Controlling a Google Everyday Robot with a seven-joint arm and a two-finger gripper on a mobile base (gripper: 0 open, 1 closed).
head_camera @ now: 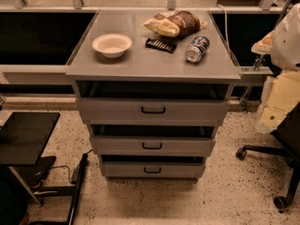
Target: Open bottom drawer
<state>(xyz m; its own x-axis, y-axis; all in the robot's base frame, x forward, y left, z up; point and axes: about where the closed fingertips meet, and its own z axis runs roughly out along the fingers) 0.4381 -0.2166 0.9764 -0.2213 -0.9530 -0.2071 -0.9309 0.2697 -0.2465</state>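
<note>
Grey cabinet (82, 69), bottom drawer (152, 170) lowest of three in its front, gripper (267, 42) beside the cabinet's top right corner, well above that drawer, wide open and empty, bowl (112, 45) on cabinet's top.

Gripper (265, 43), at the right edge: shell looks matt white plastic. Down and left of it, the bottom drawer (126, 170): smooth grey painted metal, satin finish, with a black bar handle (152, 169); cabinet top (154, 62) is the same grey with a faint sheen. Left of the gripper on that top: bowl (112, 45), matt off-white; can (197, 48), glossy metal; snack bag (173, 24), shiny crinkled film; floor (225, 191), speckled, polished.
</note>
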